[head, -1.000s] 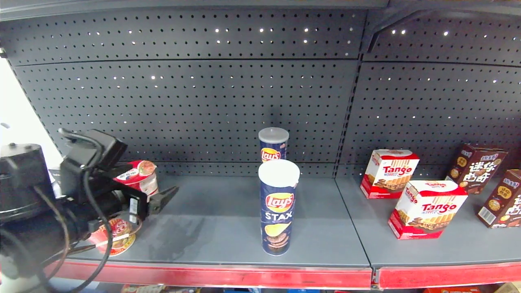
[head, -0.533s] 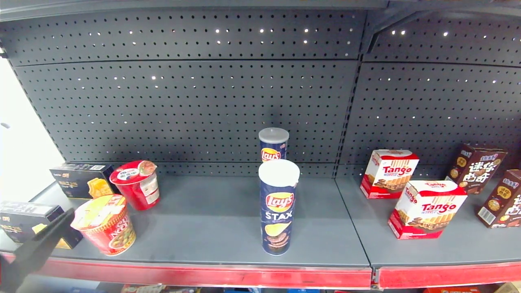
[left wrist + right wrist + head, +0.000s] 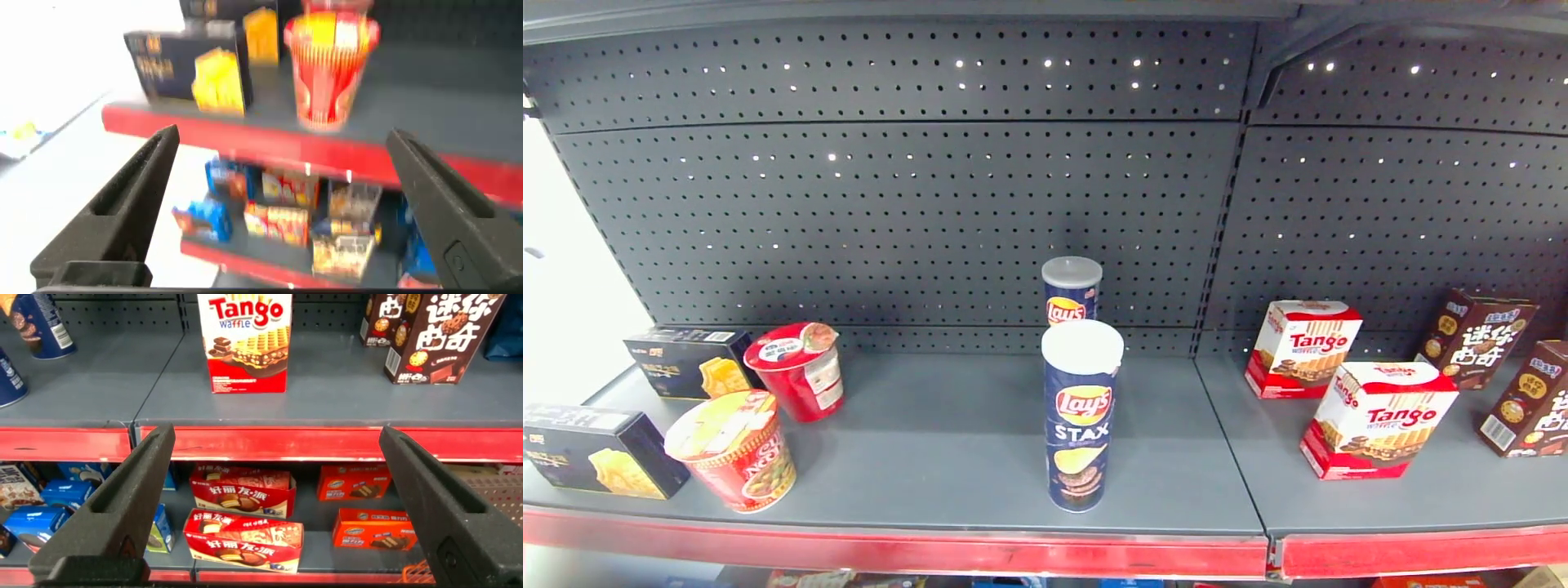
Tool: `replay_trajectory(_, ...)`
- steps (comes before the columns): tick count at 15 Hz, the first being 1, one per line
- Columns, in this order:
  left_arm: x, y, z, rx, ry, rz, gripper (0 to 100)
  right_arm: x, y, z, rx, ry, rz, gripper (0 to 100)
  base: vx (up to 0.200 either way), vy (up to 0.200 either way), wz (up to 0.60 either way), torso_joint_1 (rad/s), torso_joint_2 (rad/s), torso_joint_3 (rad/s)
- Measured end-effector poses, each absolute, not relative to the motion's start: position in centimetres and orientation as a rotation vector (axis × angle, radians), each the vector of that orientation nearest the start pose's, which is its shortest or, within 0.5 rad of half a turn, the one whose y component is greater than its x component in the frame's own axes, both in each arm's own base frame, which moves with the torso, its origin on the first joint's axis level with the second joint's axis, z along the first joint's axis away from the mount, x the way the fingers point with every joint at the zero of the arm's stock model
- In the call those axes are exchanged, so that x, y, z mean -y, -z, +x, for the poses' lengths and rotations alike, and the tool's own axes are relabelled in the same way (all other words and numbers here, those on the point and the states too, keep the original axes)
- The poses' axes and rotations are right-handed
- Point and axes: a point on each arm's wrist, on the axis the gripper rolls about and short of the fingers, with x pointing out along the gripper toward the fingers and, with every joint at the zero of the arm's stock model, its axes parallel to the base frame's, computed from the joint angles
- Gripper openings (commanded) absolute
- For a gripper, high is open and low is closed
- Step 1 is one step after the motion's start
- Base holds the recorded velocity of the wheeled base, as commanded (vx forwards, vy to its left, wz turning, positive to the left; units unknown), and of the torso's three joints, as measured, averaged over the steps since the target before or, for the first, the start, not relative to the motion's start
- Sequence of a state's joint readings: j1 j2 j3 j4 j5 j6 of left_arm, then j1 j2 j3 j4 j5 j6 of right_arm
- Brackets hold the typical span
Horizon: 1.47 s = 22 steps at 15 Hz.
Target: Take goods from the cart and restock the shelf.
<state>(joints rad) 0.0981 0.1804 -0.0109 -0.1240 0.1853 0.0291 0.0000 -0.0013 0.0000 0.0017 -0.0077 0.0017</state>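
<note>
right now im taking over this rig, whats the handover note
Grippers: left gripper open and empty, in front of the shelf edge below the front noodle cup; right gripper open and empty, facing the shelf front below the front wafer box.
On the shelf: rear noodle cup and black boxes at the left, chip cans in the middle, rear wafer box and brown boxes at the right.
Done: these goods are shelved.
Left: probably fetch the next item from the cart; the shelf between cups and cans looks free.

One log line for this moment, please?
left gripper: open, empty | right gripper: open, empty | front noodle cup: standing on shelf
</note>
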Motion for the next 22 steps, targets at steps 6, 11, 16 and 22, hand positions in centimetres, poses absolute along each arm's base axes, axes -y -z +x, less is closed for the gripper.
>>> replay_trajectory(6,-0.1,-8.4,-1.6,-0.020,-0.242,-0.041,100,0.0,-7.5,-2.3,0.000,0.008,0.001,100,0.000,0.000,0.00,0.000,0.00,0.000)
replay_trajectory(11,0.3,-8.3,-1.6,-0.024,-0.125,-0.065,100,0.0,-7.5,-2.3,0.000,0.008,0.001,100,0.000,0.000,0.00,0.000,0.00,0.000)
replay_trajectory(16,0.0,-7.7,-1.6,-0.085,-0.116,0.031,100,0.0,-7.5,-2.3,0.000,0.008,0.002,100,0.000,0.000,0.00,0.000,0.00,0.000)
replay_trajectory(22,-0.1,-7.6,-2.1,-0.024,-0.067,0.020,100,0.0,-7.5,-2.3,0.000,0.008,0.002,100,0.000,0.000,0.00,0.000,0.00,0.000)
